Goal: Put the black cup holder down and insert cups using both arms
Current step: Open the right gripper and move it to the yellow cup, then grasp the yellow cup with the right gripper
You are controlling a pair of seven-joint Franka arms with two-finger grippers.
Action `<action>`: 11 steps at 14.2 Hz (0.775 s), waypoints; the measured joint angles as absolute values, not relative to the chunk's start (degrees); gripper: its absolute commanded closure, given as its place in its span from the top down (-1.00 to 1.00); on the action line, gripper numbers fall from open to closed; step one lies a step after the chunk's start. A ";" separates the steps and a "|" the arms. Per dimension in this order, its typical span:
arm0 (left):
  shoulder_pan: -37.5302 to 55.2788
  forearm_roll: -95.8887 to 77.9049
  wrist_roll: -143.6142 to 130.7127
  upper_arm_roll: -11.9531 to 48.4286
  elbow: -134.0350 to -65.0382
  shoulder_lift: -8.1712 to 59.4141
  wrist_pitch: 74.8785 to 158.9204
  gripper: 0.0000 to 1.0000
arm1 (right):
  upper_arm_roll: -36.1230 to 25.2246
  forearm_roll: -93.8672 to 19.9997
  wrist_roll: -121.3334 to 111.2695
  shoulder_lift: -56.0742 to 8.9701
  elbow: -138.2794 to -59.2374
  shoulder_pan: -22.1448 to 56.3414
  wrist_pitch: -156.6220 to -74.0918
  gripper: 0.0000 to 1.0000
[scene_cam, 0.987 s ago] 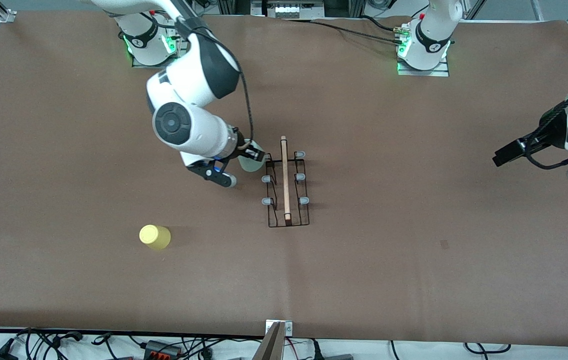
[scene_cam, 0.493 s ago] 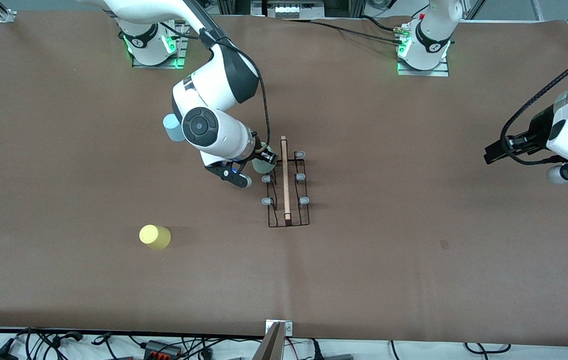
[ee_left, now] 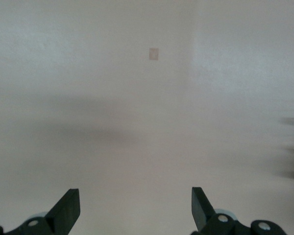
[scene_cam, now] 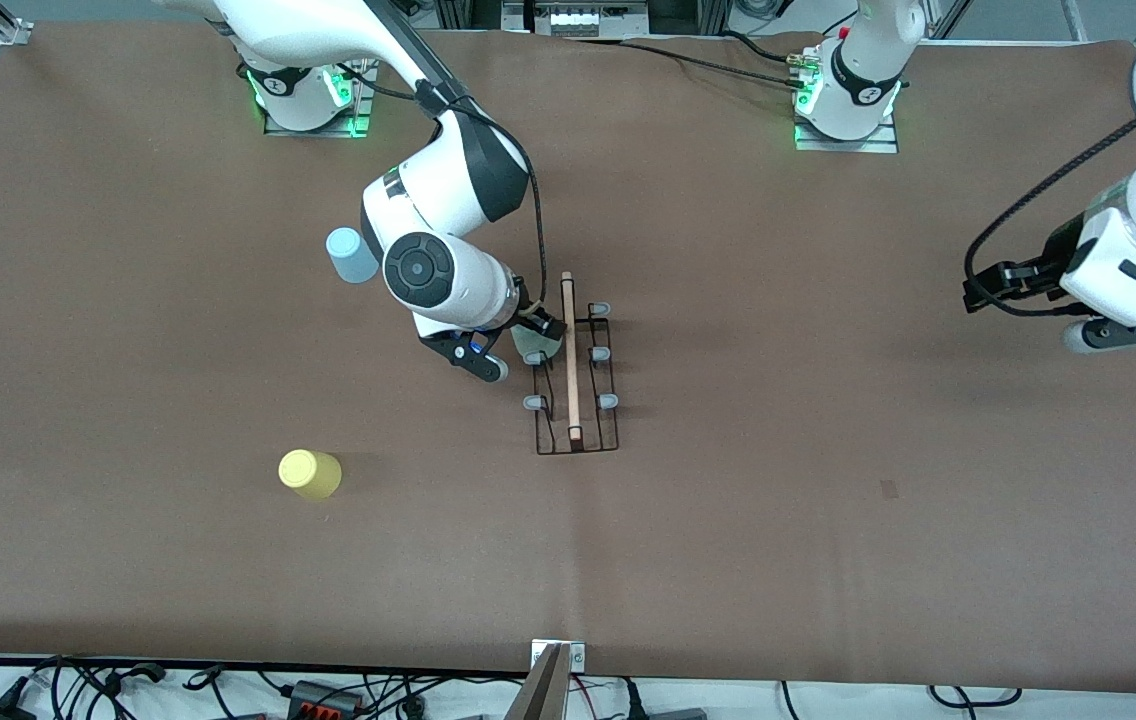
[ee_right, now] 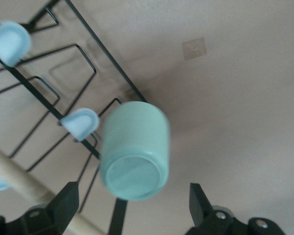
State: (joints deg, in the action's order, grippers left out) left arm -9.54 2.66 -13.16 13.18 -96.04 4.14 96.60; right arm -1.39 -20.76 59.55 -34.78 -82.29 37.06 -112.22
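Observation:
The black cup holder point(scene_cam: 576, 420) stands mid-table with its wooden handle point(scene_cam: 569, 360) upright; it also shows in the right wrist view point(ee_right: 88, 58). My right gripper point(scene_cam: 540, 328) is over the holder's corner toward the right arm's end. In the right wrist view it point(ee_right: 133, 193) is open, and the fingers stand clear on both sides of the mint cup point(ee_right: 134, 147). The mint cup point(scene_cam: 538, 348) sits bottom-up at that corner beside a grey-tipped peg point(ee_right: 81, 122). The blue cup point(scene_cam: 352, 255) and yellow cup point(scene_cam: 309, 473) stand on the table. My left gripper point(scene_cam: 983, 290) is open and empty point(ee_left: 134, 200).
The left arm waits above bare table at its own end. A small tan mark point(ee_left: 153, 54) is on the mat below it. The arm bases point(scene_cam: 843, 100) stand along the table's edge farthest from the front camera. Cables lie off the table edge nearest the front camera point(scene_cam: 328, 690).
My right gripper moved the mint cup sideways onto the holder's corner, uncovering the blue cup. The left arm's wrist turned and shifted slightly toward the robots' bases.

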 measured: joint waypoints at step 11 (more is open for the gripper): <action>-3.70 2.66 -12.91 6.41 -99.34 -0.57 99.55 1.00 | -11.85 -10.01 42.69 -39.91 -77.52 24.04 -116.56 1.00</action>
State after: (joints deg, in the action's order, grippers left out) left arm -3.70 2.66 -12.91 6.41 -99.34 -0.57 99.55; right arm -11.85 -10.01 42.69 -39.91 -77.52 24.04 -116.56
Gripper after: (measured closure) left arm 0.000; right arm 0.000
